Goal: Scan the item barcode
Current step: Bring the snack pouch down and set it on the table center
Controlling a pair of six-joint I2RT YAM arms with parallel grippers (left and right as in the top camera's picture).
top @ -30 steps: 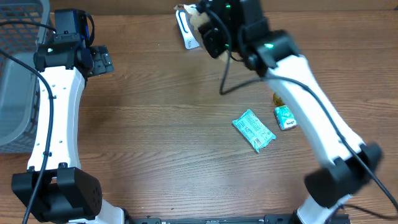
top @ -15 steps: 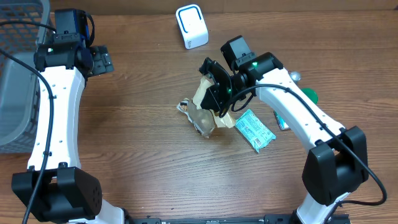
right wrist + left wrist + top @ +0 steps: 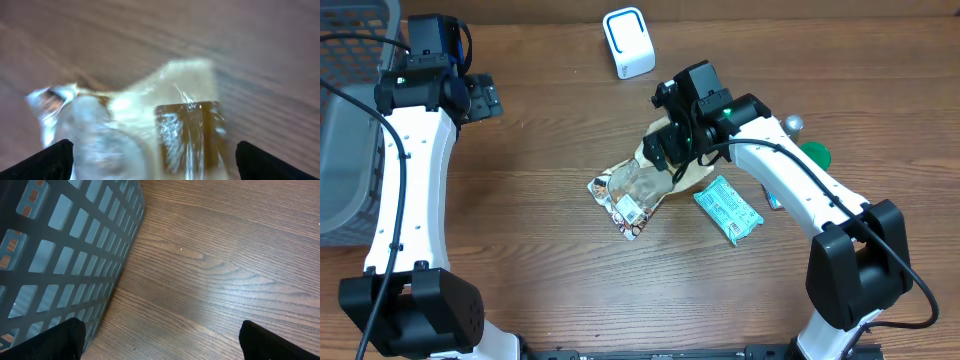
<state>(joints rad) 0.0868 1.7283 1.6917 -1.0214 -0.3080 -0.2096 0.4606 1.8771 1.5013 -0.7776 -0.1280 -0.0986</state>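
The clear snack bag (image 3: 632, 190) is lying flat on the counter (image 3: 550, 250) near its centre, at about 6 o'clock from the white barcode scanner (image 3: 628, 42), which is standing well apart near the far edge. The long axis of the bag is running roughly from 8 o'clock to 2 o'clock in the overhead view, with a small printed label showing at its 8 o'clock end.

The right fingers (image 3: 668, 150) are being held wide apart directly over the 2 o'clock end of the bag; in the right wrist view the bag (image 3: 150, 125) is filling the space between the two fingertips, blurred, and is not being gripped. The left fingers (image 3: 160, 340) are likewise being held wide with nothing between them, positioned above bare counter beside the grey basket (image 3: 60, 255), well apart from the bag at about 10 o'clock.

The right arm is judged to be the nearer one by far. A regrasp at the 2 o'clock end, followed by a carry toward 12 o'clock, is judged to be required. A green packet (image 3: 728, 210) is lying just beside the bag at 4 o'clock.
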